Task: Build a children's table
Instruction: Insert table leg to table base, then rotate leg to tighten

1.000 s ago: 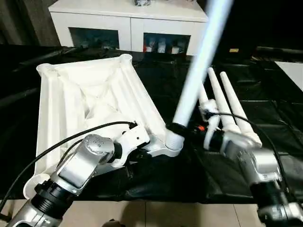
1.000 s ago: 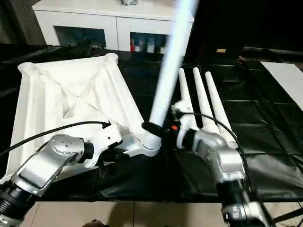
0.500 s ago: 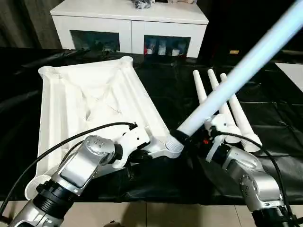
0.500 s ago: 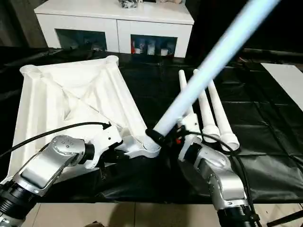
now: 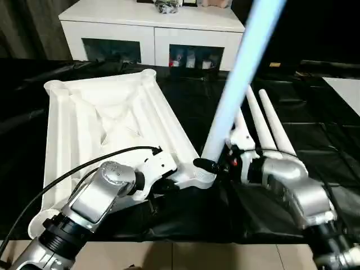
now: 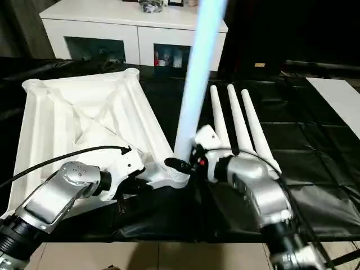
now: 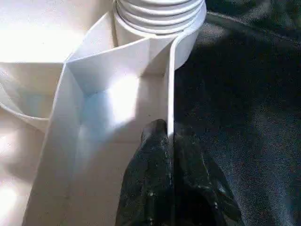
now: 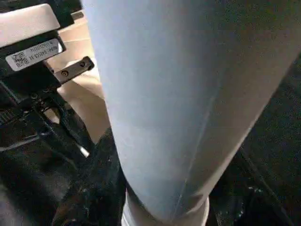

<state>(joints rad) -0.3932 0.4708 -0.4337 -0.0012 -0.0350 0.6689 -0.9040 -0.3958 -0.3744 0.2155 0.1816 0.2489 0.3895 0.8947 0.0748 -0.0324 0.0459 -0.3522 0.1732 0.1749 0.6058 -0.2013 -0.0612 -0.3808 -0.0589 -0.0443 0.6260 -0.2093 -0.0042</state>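
Observation:
The children's table's white tabletop (image 5: 101, 118) lies upside down on the black cloth, ribs up. My left gripper (image 7: 168, 136) is shut on the thin rim wall beside the near right corner socket (image 5: 201, 176). One white leg (image 5: 239, 79) rises from that socket, leaning slightly to the right and away. My right gripper (image 5: 216, 166) is shut on its lower end just above the socket, and its black fingers (image 8: 91, 188) flank the tube. Three more legs (image 5: 264, 126) lie side by side to the right of the tabletop.
A white cabinet with glass doors (image 5: 152, 28) stands behind the table. Wrinkled black cloth (image 5: 320, 135) covers the work surface. A flat white board (image 5: 346, 87) shows at the far right edge. The cloth's near edge and pale floor (image 5: 185, 259) lie just below my forearms.
The leg in the socket has swung from leaning far right back to nearly upright, my right gripper turning with it. The left gripper has stayed on the rim.

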